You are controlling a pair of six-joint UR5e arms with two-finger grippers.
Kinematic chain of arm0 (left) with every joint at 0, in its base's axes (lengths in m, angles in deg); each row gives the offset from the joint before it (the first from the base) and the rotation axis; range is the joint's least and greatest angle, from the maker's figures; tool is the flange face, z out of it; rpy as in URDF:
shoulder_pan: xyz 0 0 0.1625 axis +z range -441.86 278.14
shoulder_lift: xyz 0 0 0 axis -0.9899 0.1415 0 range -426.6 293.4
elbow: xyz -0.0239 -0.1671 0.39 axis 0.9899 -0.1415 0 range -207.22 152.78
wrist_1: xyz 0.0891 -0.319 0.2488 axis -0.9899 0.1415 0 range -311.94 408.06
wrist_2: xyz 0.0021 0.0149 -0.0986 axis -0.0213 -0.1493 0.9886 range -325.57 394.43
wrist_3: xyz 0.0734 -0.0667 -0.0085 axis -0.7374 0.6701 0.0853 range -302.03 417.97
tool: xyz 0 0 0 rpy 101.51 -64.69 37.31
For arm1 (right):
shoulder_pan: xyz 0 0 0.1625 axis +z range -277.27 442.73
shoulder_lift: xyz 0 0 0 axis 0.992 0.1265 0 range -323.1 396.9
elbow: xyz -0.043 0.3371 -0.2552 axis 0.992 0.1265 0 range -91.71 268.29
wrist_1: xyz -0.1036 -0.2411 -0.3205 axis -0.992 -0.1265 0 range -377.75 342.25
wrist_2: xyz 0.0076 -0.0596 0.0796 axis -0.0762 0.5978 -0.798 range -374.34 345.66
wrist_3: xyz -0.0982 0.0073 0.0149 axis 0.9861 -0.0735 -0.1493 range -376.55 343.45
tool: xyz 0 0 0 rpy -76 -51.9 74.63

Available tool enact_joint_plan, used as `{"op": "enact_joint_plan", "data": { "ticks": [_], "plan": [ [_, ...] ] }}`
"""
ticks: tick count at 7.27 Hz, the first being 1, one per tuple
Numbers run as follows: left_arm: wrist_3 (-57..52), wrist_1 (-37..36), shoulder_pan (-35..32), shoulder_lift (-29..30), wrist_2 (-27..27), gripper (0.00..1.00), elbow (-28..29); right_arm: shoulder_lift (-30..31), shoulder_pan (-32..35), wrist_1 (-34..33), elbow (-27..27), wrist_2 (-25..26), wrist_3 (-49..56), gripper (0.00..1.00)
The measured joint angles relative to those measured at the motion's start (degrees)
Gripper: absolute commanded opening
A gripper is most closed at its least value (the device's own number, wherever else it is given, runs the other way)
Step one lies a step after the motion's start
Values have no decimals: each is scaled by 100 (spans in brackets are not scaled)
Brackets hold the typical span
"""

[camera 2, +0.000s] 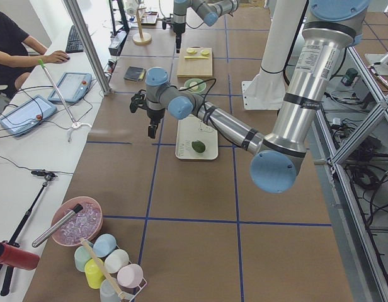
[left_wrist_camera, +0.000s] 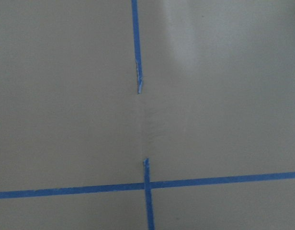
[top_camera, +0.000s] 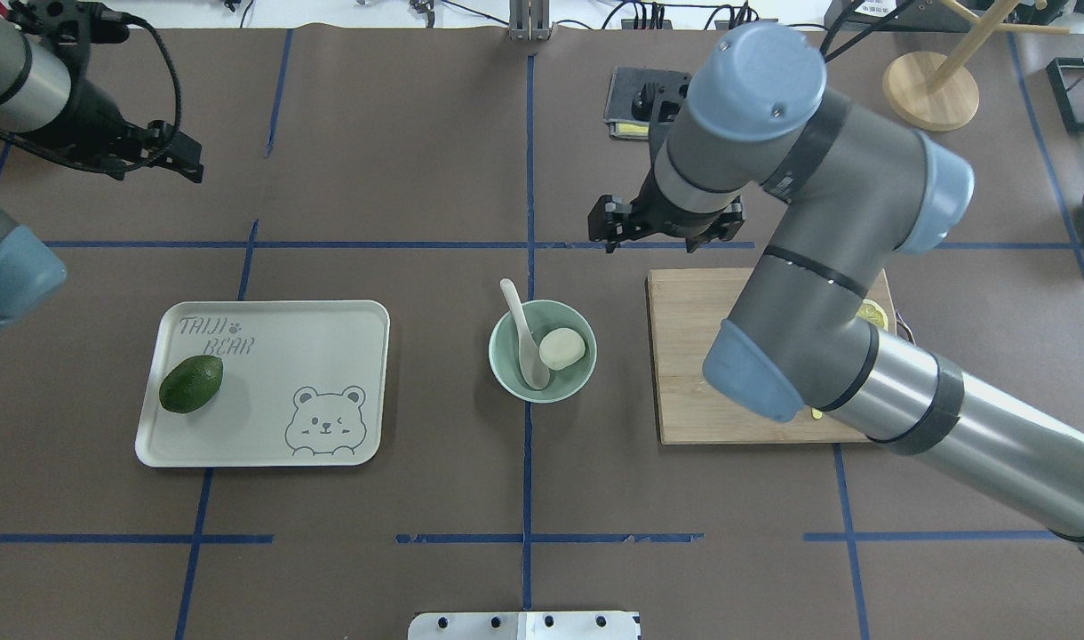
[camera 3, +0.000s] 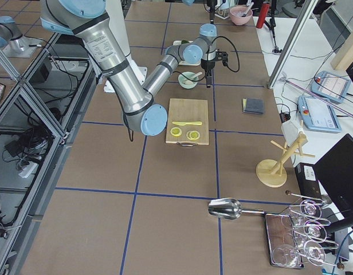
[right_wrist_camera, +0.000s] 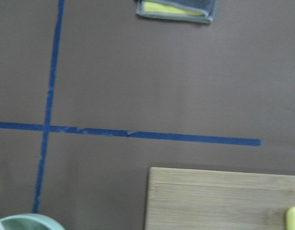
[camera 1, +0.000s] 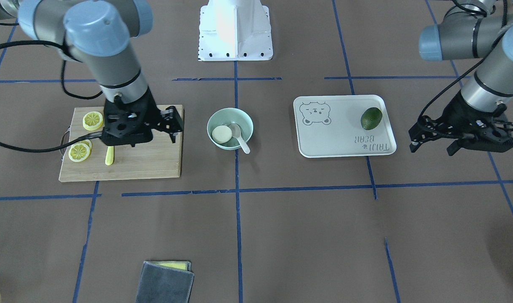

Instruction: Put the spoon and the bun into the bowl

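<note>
The pale mint-green bowl (camera 1: 230, 126) (top_camera: 542, 384) stands at the table's middle. The white bun (camera 1: 221, 134) (top_camera: 561, 348) lies inside it. The whitish spoon (camera 1: 239, 135) (top_camera: 524, 338) lies in the bowl too, scoop inside and handle sticking out over the rim. My right gripper (camera 1: 173, 125) hangs open and empty above the cutting board's inner edge, apart from the bowl. My left gripper (camera 1: 433, 145) is open and empty, out past the tray's far side. The bowl's rim shows at the right wrist view's lower left corner (right_wrist_camera: 28, 223).
A wooden cutting board (camera 1: 147, 160) holds lemon slices (camera 1: 92, 120) and a yellow knife (camera 1: 109, 155). A whitish bear-printed tray (camera 1: 345, 139) holds a dark green fruit (camera 1: 371, 118). A folded grey cloth (camera 1: 166, 282) lies near the operators' edge. The robot's base (camera 1: 235, 29) is behind the bowl.
</note>
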Motion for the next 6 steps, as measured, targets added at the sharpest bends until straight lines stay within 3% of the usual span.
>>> {"op": "enact_joint_plan", "data": {
  "ticks": [3, 6],
  "plan": [
    [-2435, -386, -1264, -525, 165, 100, 513, 695, 1269, -173, 116, -582, 1915, 100],
    [-3461, -933, -1879, -538, 186, 100, 863, 1486, 2380, -194, 206, -1322, 3506, 100]
  ]
}}
